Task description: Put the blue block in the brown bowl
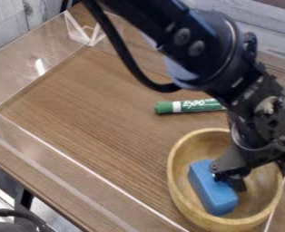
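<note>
Down in the brown bowl (191, 146), the blue block (214, 187) partly behind the released gripper (233, 172).

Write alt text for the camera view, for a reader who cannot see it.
A black robot arm reaches down into a brown bowl at the lower right of a wooden table, its open gripper right over a blue block lying inside. A green-and-white marker lies on the table beyond the bowl.
</note>
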